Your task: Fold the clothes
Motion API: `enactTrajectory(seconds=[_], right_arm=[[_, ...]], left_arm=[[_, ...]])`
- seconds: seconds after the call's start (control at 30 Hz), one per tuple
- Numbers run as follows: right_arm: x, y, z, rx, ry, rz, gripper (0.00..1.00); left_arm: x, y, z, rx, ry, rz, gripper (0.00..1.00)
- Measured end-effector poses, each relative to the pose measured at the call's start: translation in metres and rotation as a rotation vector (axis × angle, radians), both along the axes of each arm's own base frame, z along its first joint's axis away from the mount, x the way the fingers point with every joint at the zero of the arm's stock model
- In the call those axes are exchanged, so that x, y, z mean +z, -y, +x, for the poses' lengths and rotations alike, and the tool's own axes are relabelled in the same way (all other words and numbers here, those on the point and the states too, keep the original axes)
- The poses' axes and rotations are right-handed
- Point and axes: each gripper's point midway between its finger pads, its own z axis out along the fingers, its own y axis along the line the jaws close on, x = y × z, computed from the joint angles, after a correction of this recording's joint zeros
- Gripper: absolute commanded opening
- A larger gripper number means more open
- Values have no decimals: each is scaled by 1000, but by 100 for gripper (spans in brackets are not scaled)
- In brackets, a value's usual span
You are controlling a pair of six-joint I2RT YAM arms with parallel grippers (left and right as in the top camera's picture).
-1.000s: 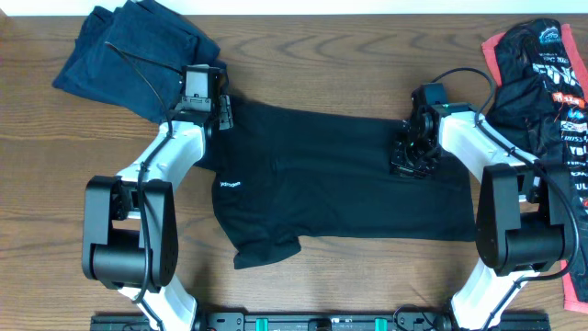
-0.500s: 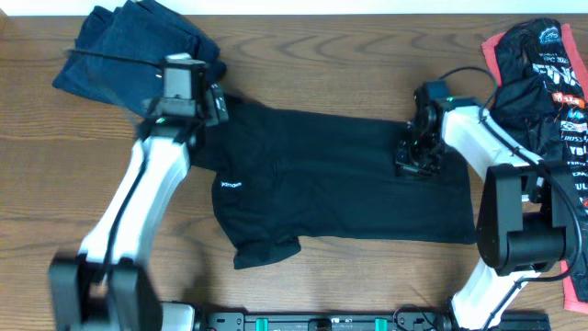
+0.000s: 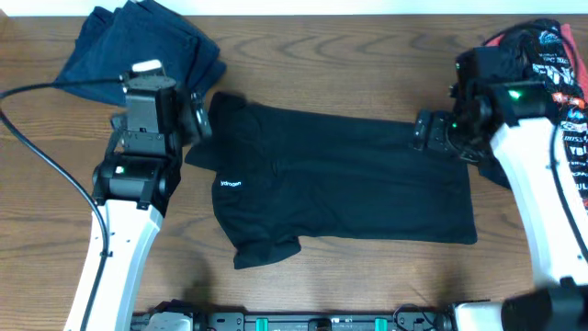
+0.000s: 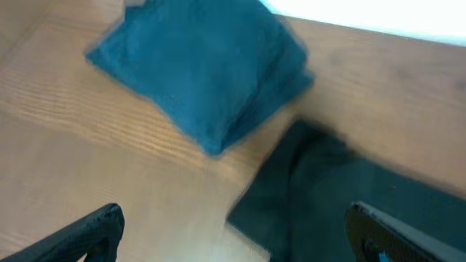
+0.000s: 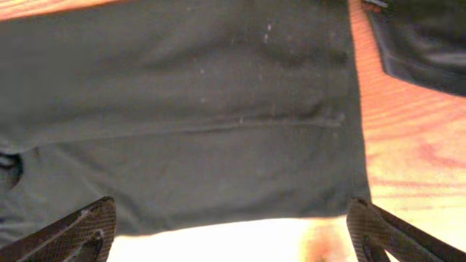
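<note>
the black shirt (image 3: 349,179) is laid flat at the centre of the table (image 3: 367,55), sleeves toward 9 o'clock and hem toward 3 o'clock, with one sleeve bunched at 7 o'clock. the left gripper (image 3: 197,116) is held spread wide and empty over the shirt's 10 o'clock corner. the right gripper (image 3: 430,134) is likewise spread and empty over the 2 o'clock hem corner. if only the top layer is pinched, a skewed fold is likely. the bunched sleeve may be trapped inside. the blue folded cloth (image 3: 138,46), just beside at 11 o'clock, could be snagged, and the pink-trimmed pile (image 3: 542,46) at 3 o'clock could be dragged by the right arm.
</note>
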Motion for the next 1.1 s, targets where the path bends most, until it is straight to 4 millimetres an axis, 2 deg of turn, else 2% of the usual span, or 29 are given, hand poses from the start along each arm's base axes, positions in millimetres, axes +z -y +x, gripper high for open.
enactTrajectory(seconds=[0.1,0.2,0.3,0.43,0.6,0.77,0.97,1.1], right_arm=[[15,2,-17,-2,12,2,99],[27,3,-32,-16,24,6,99],[37,6,-52,-33,19,3,99],[47,13,-74,-67,13,-16,99],[49,21,-92,-128,41,-36,99],[26,25,-106,-203,42,-31,99],[-26,21,-102,-236,9,-7,99],[-62,16,-109,-265,-52,16,99]], left_arm=[[-18,9,-17,-44,-105,-39,98],[-27,21,-28,-90,-163,-90,98],[-35,34,-47,-144,-238,-158,98],[-33,46,-78,-165,-295,-244,98],[-30,48,-118,-82,-359,-345,98],[-36,50,-148,-12,-458,-408,98],[-35,71,-151,-48,-490,-528,98],[-49,76,-161,-45,-558,-557,98]])
